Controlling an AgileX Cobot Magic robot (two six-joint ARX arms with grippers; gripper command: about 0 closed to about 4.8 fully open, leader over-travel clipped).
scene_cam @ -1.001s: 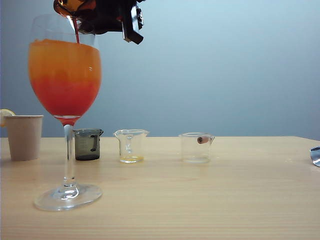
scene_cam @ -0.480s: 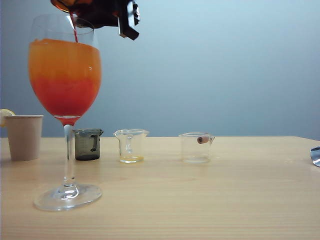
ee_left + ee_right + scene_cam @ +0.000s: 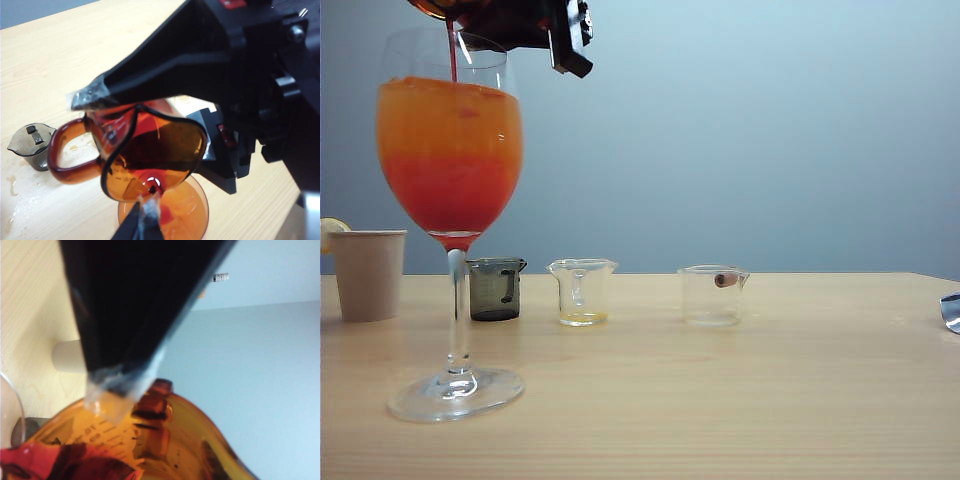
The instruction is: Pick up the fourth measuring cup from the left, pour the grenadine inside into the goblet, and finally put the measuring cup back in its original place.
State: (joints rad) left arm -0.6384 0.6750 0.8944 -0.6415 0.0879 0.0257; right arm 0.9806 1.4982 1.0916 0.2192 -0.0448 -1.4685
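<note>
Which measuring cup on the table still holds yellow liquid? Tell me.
The clear spouted cup in the middle of the three: a thin yellow layer sits at its bottom. The smoky grey cup is dark, and the clear cup farthest right shows none.

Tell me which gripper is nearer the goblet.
Right. The right gripper tips the fourth measuring cup just over the goblet rim; the left gripper is about as high, outside the exterior view.
</note>
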